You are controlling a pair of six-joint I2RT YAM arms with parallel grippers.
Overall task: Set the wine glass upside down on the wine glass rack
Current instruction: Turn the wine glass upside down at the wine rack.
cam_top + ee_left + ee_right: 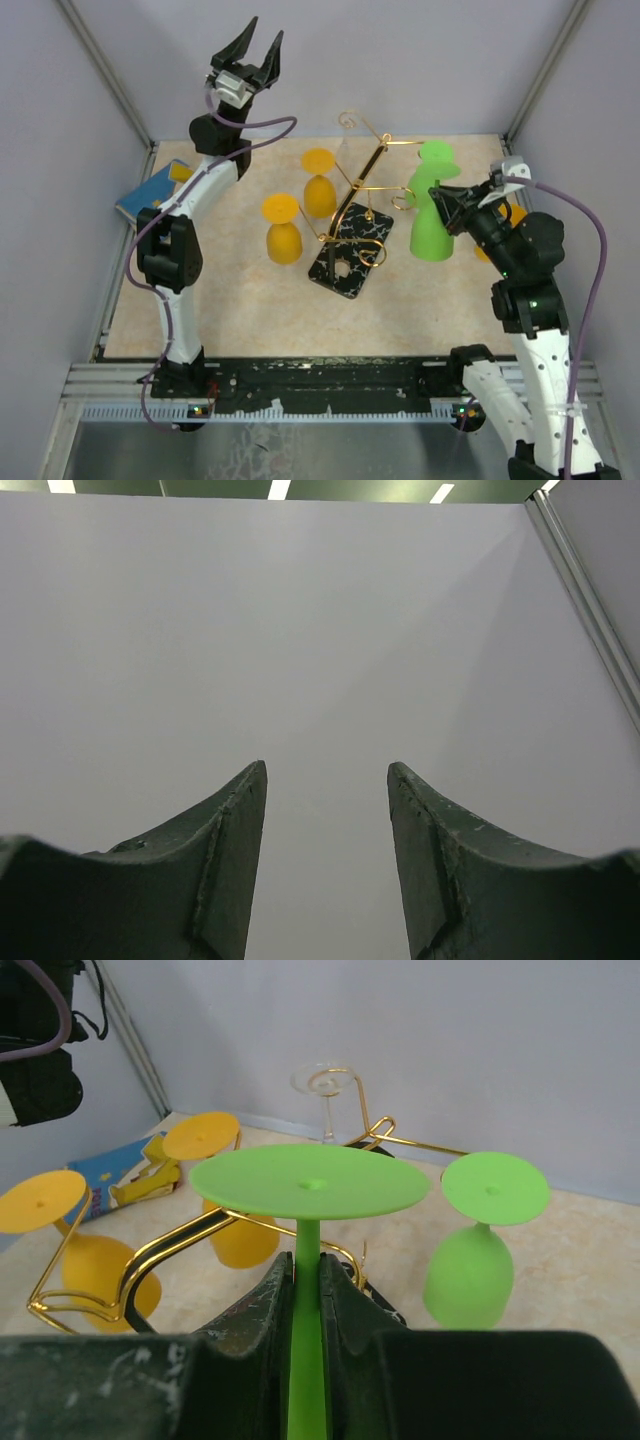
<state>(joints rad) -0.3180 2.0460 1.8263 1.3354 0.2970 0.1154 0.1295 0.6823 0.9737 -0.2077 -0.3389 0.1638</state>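
Observation:
My right gripper [307,1260] is shut on the stem of a green wine glass [310,1182], held upside down with its round foot on top. In the top view this gripper [447,208] holds the glass [430,240] just right of the wine glass rack, whose gold wire arms [362,180] rise from a black marbled base [350,250]. In the right wrist view the gold arms [180,1235] lie just behind and left of the held stem. My left gripper [252,45] is raised high at the back left, open and empty, facing the bare wall [327,770].
A second green glass [470,1270] hangs upside down from the rack, behind the held one. Two yellow glasses [283,230] [319,185] hang upside down from the rack's left arms. A clear glass [325,1085] hangs at the rack's far end. A blue box [155,190] lies at the left wall.

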